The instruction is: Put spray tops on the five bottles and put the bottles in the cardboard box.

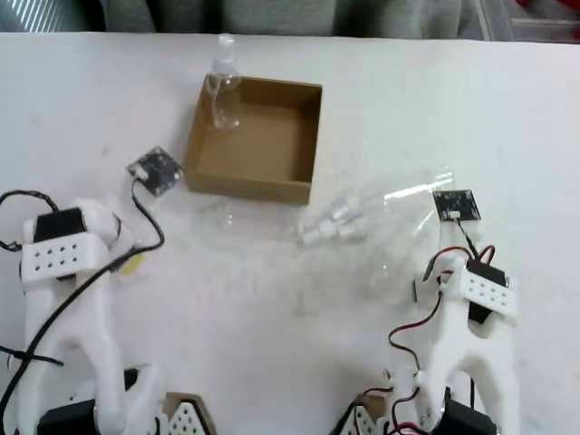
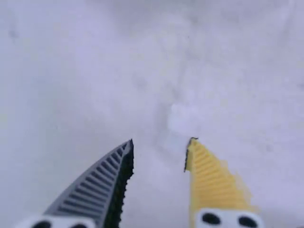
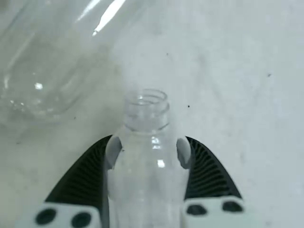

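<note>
Right gripper (image 3: pixel 148 145) is clamped on an uncapped bottle (image 3: pixel 146 111), neck poking past the tips, second bottle (image 3: pixel 42 71) lying close beyond; left gripper (image 2: pixel 159 147) sits spread apart, table (image 2: pixel 199 57) between its tips.

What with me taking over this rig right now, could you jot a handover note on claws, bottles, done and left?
Left claw: open, over bare table, holding nothing.
Right claw: shut on an uncapped bottle; another clear bottle lies beside it.
Cardboard box: a standing bottle in its far corner, seemingly with a top on.
Loose spray tops lie on the table in front of the box.
Done: at most one bottle. Left: top the held bottle and the others, then box them all.
</note>
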Motion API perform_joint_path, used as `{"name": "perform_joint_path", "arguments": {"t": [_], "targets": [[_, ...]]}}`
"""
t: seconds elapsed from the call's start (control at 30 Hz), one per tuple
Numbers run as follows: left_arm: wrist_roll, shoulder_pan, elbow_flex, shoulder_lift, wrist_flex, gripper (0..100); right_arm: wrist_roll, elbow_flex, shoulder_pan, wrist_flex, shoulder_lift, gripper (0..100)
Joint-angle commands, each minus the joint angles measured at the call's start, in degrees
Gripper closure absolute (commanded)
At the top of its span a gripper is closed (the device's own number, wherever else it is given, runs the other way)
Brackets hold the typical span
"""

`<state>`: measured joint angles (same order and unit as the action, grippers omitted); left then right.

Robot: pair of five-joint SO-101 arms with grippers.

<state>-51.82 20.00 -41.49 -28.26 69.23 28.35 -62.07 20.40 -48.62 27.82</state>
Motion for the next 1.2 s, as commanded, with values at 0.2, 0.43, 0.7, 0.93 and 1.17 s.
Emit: {"name": "perform_joint_path", "arguments": {"t": [0.2,0.43,0.7,0.93,1.17], "targets": [[9.14,-4.62,0.97,-1.98,13.98,87,0.18,0.26,-0.04,0.92,1.36,98.1],[15.21,-5.32,-8.79,-1.98,3.25,96,0.44,0.26,-0.04,0.92,1.36,98.1],[21.19,-5.14,-14.77,-1.36,-5.36,98,0.44,0.26,-0.04,0.84,1.36,98.1],[25.32,-1.98,-15.56,-1.19,-10.90,98,0.35,0.26,-0.04,0.75,1.36,98.1],[25.67,-1.89,-11.78,7.87,-12.92,98,0.26,0.18,-0.04,0.75,1.36,98.1]]}}
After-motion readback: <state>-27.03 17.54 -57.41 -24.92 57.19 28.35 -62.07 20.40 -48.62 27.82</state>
